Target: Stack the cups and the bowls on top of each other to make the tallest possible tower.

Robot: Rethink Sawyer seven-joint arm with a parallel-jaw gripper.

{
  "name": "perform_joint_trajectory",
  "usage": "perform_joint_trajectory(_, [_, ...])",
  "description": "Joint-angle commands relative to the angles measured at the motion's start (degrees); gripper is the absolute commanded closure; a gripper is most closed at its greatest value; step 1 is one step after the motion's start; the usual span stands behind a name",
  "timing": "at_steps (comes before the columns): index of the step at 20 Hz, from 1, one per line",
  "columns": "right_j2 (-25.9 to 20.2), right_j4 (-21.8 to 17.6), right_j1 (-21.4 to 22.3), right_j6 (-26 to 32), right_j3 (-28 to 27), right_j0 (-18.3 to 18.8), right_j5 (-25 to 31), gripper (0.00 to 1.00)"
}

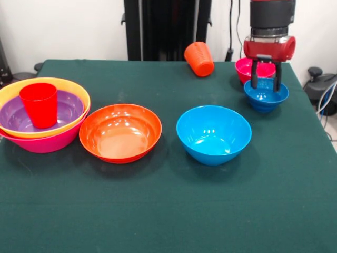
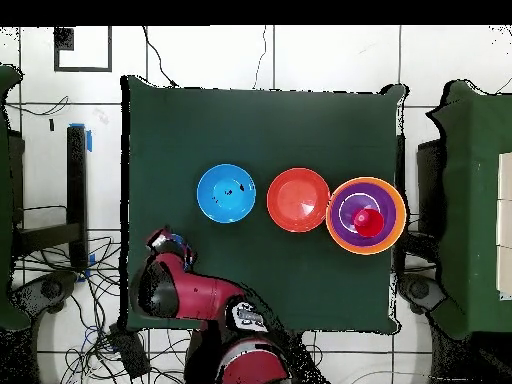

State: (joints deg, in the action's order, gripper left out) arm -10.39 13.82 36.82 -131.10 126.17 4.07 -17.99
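Green-clothed counter [image 1: 158, 211], white wall behind. Tower [image 1: 42, 113] is sitting at one end: pink bowl, yellow-orange, purple, red cup [image 1: 39, 104] upright inside, nested widest-first for height. Red-orange bowl [image 1: 120, 132] and medium blue bowl [image 1: 213, 134] are waiting loose. Orange cup [image 1: 199, 58] is lying tipped. Gripper [image 1: 266, 80] is hanging over the small blue bowl [image 1: 266, 96], jaws spread inside its rim, magenta bowl [image 1: 255, 68] just behind.
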Motion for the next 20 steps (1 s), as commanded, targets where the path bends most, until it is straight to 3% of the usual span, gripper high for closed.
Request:
perform_joint_trajectory(1, [-0.81,-3.41,-7.94,-11.51,1.15,0.33,-5.68,0.0])
perform_joint_trajectory(10, [-0.72,-3.88,-10.3,-11.84,0.52,-0.04,-8.73,0.0])
perform_joint_trajectory(14, [-0.76,-3.79,-9.25,-11.31,1.29,0.24,-7.9,0.0])
perform_joint_trajectory(20, [-0.46,-7.11,-9.93,-10.19,1.99,2.36,-8.5,0.0])
